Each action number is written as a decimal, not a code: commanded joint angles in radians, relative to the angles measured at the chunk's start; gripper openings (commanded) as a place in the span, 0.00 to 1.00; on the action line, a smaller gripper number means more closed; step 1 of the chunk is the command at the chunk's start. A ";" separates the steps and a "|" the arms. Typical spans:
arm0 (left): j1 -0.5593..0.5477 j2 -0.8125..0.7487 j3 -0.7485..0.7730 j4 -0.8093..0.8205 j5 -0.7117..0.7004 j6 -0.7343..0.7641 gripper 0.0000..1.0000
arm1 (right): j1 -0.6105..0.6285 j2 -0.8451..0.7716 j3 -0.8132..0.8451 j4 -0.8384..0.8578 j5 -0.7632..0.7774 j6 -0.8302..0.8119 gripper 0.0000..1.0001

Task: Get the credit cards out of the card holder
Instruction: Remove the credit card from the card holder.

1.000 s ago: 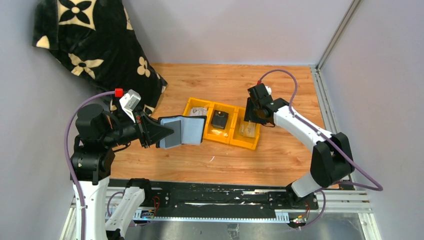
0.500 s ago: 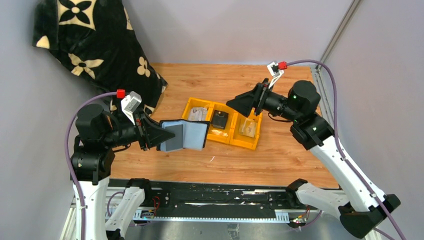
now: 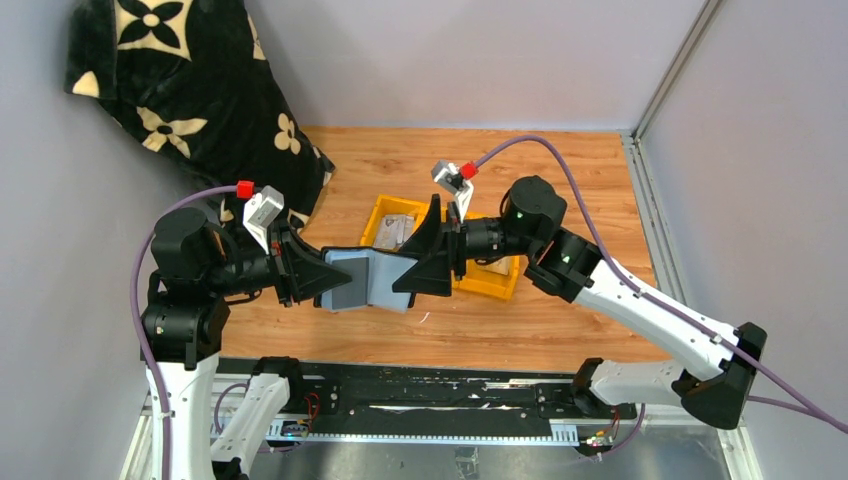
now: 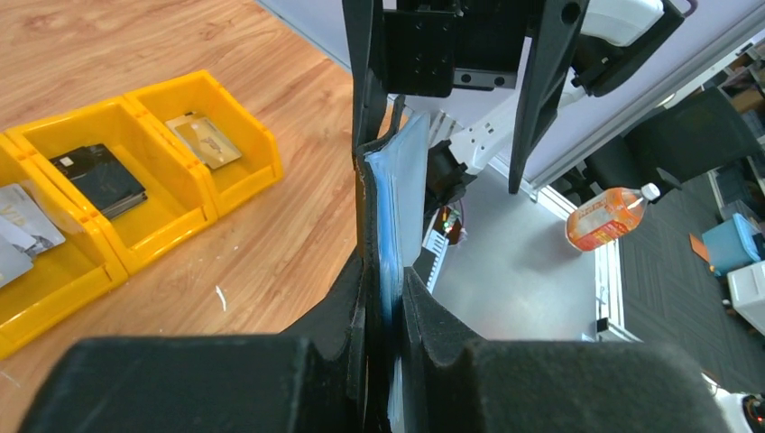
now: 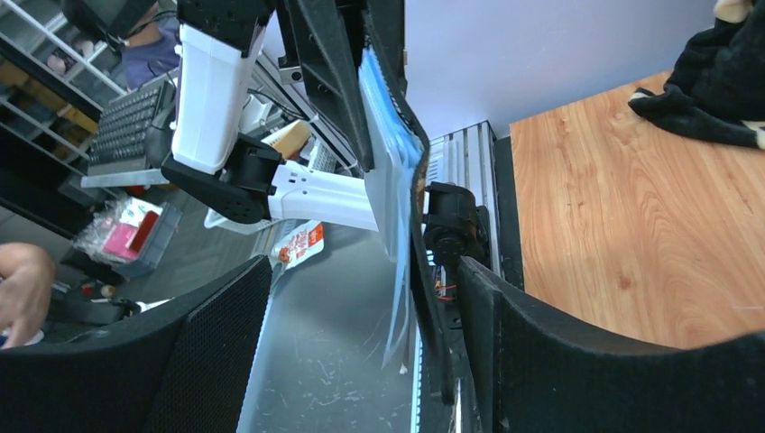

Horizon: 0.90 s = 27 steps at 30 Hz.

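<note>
Clamping the wallet (image 3: 365, 280) in the left gripper (image 3: 335, 282), fingers squeezed tight on one leaf; from the left wrist, seen edge-on with the black outside and pale blue lining pressed between the pads. Held open and clear of the table (image 3: 560, 190), blue inside turned toward the overhead camera, just in front of the yellow tray (image 3: 492, 285). Straddled at its far leaf by the right gripper (image 3: 405, 272), spread wide, one finger on each side of the leaf. From the right wrist, nearer one finger than the other; cannot tell whether it touches either. Cannot tell either whether anything sits in the pockets. In the tray, a silvery-grey card (image 4: 23, 221) in the left end compartment, a black card (image 4: 97, 176) in the middle one, a tan card (image 4: 203, 140) in the right end one. At the back left, a black blanket (image 3: 190, 90) with cream flowers, draped down onto the table corner. Past the table edge, an orange bottle (image 4: 603, 216) on the grey surface inside the metal frame.
</note>
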 commanded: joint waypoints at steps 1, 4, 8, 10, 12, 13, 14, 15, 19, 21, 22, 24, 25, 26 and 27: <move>-0.004 -0.009 0.017 0.003 0.037 -0.015 0.00 | 0.069 0.017 0.072 -0.047 0.037 -0.104 0.79; -0.004 -0.009 0.019 0.002 0.018 -0.011 0.00 | 0.101 0.043 0.088 -0.057 0.063 -0.106 0.74; -0.004 -0.005 0.025 0.000 -0.026 -0.010 0.00 | 0.141 0.092 0.129 -0.146 0.188 -0.139 0.55; -0.004 -0.004 0.028 0.000 -0.032 -0.013 0.00 | 0.157 0.112 0.147 -0.200 0.269 -0.149 0.40; -0.004 -0.006 0.028 0.000 -0.039 -0.016 0.00 | 0.164 0.127 0.157 -0.226 0.328 -0.147 0.17; -0.004 -0.009 0.026 0.000 -0.041 -0.015 0.00 | 0.164 0.129 0.157 -0.229 0.358 -0.143 0.10; -0.004 -0.012 0.022 0.000 -0.043 -0.015 0.00 | 0.164 0.128 0.154 -0.230 0.382 -0.138 0.06; -0.004 -0.016 0.018 0.000 -0.046 -0.015 0.00 | 0.164 0.126 0.149 -0.227 0.401 -0.134 0.04; -0.004 -0.031 -0.001 0.003 -0.049 -0.016 0.36 | 0.164 0.099 0.120 -0.207 0.448 -0.118 0.00; -0.003 -0.036 -0.010 0.003 -0.040 -0.013 0.42 | 0.159 0.071 0.096 -0.194 0.480 -0.109 0.00; -0.004 -0.040 -0.015 0.003 -0.036 -0.012 0.44 | 0.156 0.055 0.080 -0.180 0.484 -0.107 0.00; -0.004 -0.044 -0.022 0.003 -0.024 -0.007 0.45 | 0.147 0.027 0.055 -0.158 0.481 -0.092 0.00; -0.005 -0.047 -0.027 0.003 -0.021 -0.004 0.45 | 0.145 0.017 0.048 -0.150 0.474 -0.089 0.00; -0.005 -0.051 -0.032 0.003 -0.020 0.000 0.45 | 0.144 0.009 0.043 -0.147 0.467 -0.085 0.00; -0.005 -0.053 -0.035 0.003 -0.022 0.004 0.45 | 0.144 0.007 0.043 -0.147 0.459 -0.083 0.00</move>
